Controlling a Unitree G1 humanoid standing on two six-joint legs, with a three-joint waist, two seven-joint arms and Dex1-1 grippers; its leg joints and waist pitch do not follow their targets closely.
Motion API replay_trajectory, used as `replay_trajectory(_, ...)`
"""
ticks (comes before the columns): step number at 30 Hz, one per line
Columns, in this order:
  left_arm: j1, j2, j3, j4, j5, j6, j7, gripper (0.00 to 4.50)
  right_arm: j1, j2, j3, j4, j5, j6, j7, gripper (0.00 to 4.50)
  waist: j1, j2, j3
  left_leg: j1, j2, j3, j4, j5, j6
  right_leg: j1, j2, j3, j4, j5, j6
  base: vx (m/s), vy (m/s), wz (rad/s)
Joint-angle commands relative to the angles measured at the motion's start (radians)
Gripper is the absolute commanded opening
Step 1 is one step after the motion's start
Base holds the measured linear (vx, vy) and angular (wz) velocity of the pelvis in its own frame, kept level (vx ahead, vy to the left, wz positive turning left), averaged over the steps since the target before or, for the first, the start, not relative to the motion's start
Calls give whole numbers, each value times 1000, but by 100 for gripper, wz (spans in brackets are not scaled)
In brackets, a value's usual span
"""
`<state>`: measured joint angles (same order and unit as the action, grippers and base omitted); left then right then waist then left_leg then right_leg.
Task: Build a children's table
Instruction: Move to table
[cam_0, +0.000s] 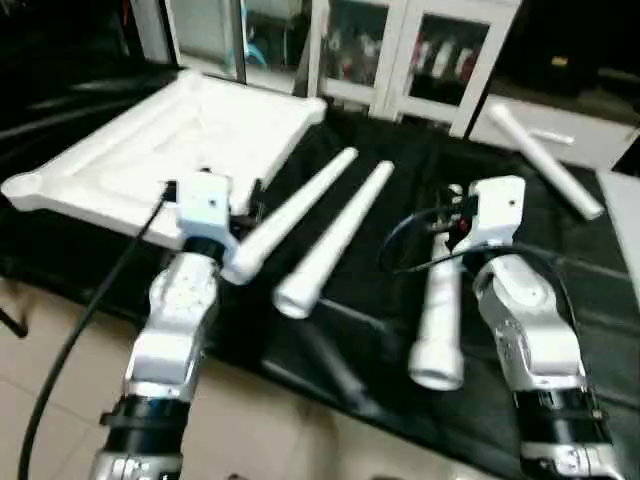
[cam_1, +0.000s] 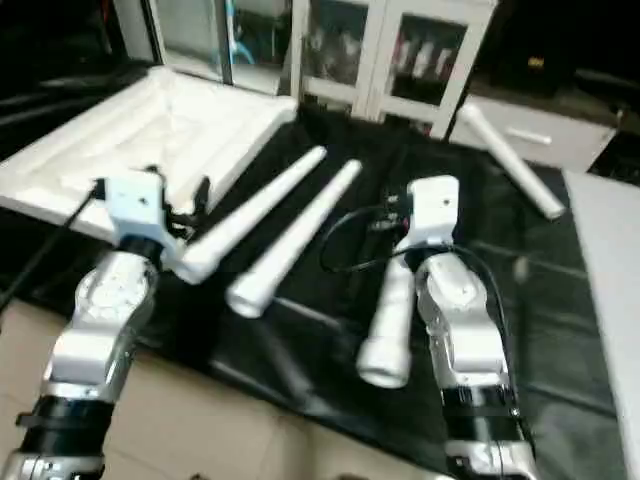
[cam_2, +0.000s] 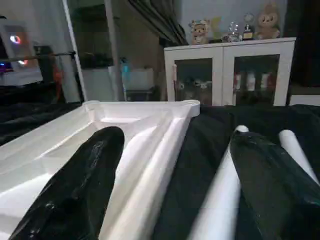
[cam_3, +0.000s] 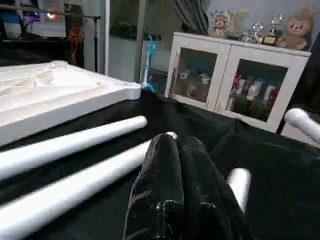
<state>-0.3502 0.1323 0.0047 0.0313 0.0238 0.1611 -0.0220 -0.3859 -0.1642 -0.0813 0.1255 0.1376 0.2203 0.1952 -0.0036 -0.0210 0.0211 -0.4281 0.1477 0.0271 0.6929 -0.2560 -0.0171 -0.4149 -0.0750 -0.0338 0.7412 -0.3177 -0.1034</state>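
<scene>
A: Where does the table top (cam_0: 190, 140) sit?

B: In the upper left of the head view, upside down on the black cloth (cam_0: 400, 330), its ribbed underside facing up and a round socket at its near left corner.

A: And the legs?

B: Two legs lie side by side in the middle of the frame, slanting from upper right to lower left: the left leg (cam_0: 295, 212) and the middle leg (cam_0: 335, 240). A third leg (cam_0: 438, 320) lies lower right, partly under the right arm, its open wide end toward the bottom edge. A fourth leg (cam_0: 545, 160) rests in the upper right, well apart from the rest.

A: What about the left gripper (cam_2: 175, 190)?

B: Its two black fingers (cam_2: 80, 190) are spread wide with nothing between them; in the wrist view the top's edge lies ahead of one finger and a leg just beside the other.

A: The right gripper (cam_3: 180, 190)?

B: Its fingers are pressed together, holding nothing, above the cloth near the third leg

A: Anything behind?

B: A white cabinet (cam_3: 240, 85) with glass doors
</scene>
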Motion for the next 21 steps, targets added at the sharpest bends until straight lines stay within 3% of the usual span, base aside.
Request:
replay_trajectory(1, 3, -11, -10, -6, 9, 5, 10, 386, 1, -14, -11, -6, -5, 13, -1, 0, -17, 4, -58, 67, 22, -114, -139, 303, 504, 20, 7, 6, -73, -1, -211, -99, -374, 34)
replay_trajectory(2, 2, -10, -6, -6, 6, 7, 14, 386, -2, -13, -10, -4, -6, 15, 0, 0, 1, -31, -67, 30, -44, 6, -23, 228, 411, 75, -31, 25, -162, 234, -469, -82, -421, 29)
replay_trajectory(3, 1, -9, -4, -6, 6, 8, 16, 386, -4, -14, -9, -2, -7, 16, 2, 0, 34, -52, -57, -27, -105, 83, 85, 28, 336, 105, -34, 52, -206, 286, -538, -82, -421, 29)
replay_trajectory(4, 1, -9, -4, -6, 5, 8, 17, 386, -5, -14, -8, -1, -8, 16, 3, 0, 52, -61, -44, -48, -76, 123, 174, -162, 102, 96, -60, 18, -204, 134, -393, -76, -372, 2)
replay_trajectory(5, 1, -9, -2, -7, 5, 9, 20, 386, -6, -16, -5, -1, -10, 20, 6, 0, 52, -62, -37, -31, -73, 129, 166, -201, 75, 87, -69, 21, -215, 78, -337, -88, -341, -5)
replay_trajectory(6, 2, -11, 0, -9, 7, 11, 22, 386, -6, -18, 2, -2, -14, 22, 8, 0, 44, -45, -31, 3, -65, 130, 136, -254, 73, 92, -92, 35, -245, -81, -234, -88, -341, -5)
replay_trajectory(7, 3, -11, 1, -9, 8, 12, 22, 386, -6, -19, 4, -3, -16, 22, 9, 0, 39, -31, -33, 11, -58, 127, 105, -251, 88, 107, -93, 46, -263, -157, -169, -86, -303, 5)
replay_trajectory(8, 5, -12, 2, -10, 10, 13, 23, 386, -4, -21, 8, -4, -18, 22, 9, 0, 40, 8, -45, -42, 23, 81, 34, -78, 164, 190, -159, -44, -281, -184, -32, -66, -255, 37)
replay_trajectory(9, 10, -13, 3, -14, 10, 14, 22, 386, 0, -21, 11, -7, -18, 25, 9, 0, 30, 67, -69, 64, 206, -82, -110, 80, 265, 141, -53, -142, -176, -52, 155, -66, -255, 37)
replay_trajectory(10, 15, -14, 4, -19, 12, 16, 22, 386, 6, -22, 12, -12, -15, 29, 9, 0, -34, 44, -68, 156, 296, -207, -137, 342, 503, -41, -23, -94, 41, -195, 162, -29, -276, 50)
replay_trajectory(11, 16, -14, 4, -20, 12, 17, 22, 386, 8, -21, 12, -13, -15, 31, 9, 0, -21, 31, -68, 174, 241, -193, -99, 456, 538, -96, -13, -60, 69, -207, 107, -19, -268, 48)
replay_trajectory(12, 21, -14, 7, -24, 13, 22, 26, 386, 17, -20, 11, -21, -12, 41, 6, 0, -13, 46, -57, 124, 159, -178, -91, 604, 578, -108, 3, -14, 104, -137, 64, -19, -268, 48)
replay_trajectory(13, 22, -14, 7, -25, 13, 23, 28, 386, 18, -20, 12, -22, -12, 43, 5, 0, -3, 55, -52, 94, 113, -158, -101, 594, 556, -92, 23, -10, 101, -119, 70, -79, -263, 63)
replay_trajectory(14, 25, -15, 13, -26, 16, 31, 36, 386, 29, -15, 9, -30, -4, 56, 2, 0, -7, 47, -56, 78, 40, -154, -111, 533, 513, -72, 46, -5, 60, -82, 51, -116, -332, 56)
replay_trajectory(15, 29, -15, 18, -29, 17, 35, 42, 386, 37, -8, 4, -39, 6, 64, 1, 0, -9, 24, -55, 79, 64, -76, -120, 438, 476, -46, 30, 0, -6, 39, -21, -116, -332, 56)
replay_trajectory(16, 34, -15, 23, -34, 18, 37, 47, 386, 47, -1, -2, -49, 16, 71, -1, 0, 0, -3, -47, 60, 24, -51, -143, 238, 434, 7, 14, 12, -84, 103, -168, -99, -393, 26)
replay_trajectory(17, 39, -25, 37, -41, -8, 59, 44, 386, 56, 3, -5, -60, 21, 74, 2, 0, 18, -19, -49, 33, -32, -20, -78, 159, 402, 27, -34, 30, -162, 151, -314, -91, -381, 4)
replay_trajectory(18, 41, -27, 41, -46, -15, 72, 42, 386, 59, 4, -4, -67, 22, 77, 3, 0, 66, -70, -61, -22, -108, 91, 119, -107, 271, 92, -87, 72, -218, 194, -400, -91, -381, 4)
replay_trajectory(19, 44, -22, 42, -49, -9, 80, 45, 386, 67, 4, 0, -79, 22, 80, 7, 0, 77, -47, -55, -16, -88, 97, 131, -139, 189, 89, -101, 74, -217, 156, -395, -91, -349, 7)
replay_trajectory(20, 44, -22, 42, -49, -9, 80, 45, 386, 67, 4, 0, -79, 22, 80, 7, 0, 78, -57, -31, -1, -74, 97, 108, -146, 69, 70, -118, 73, -223, 95, -228, -101, -329, 1)
replay_trajectory(21, 46, -14, 40, -49, -3, 81, 42, 386, 74, 6, 2, -90, 28, 83, 10, 0, 70, -53, -23, 23, -56, 92, 61, -136, 25, 83, -147, 84, -245, -109, -24, -101, -329, 1)
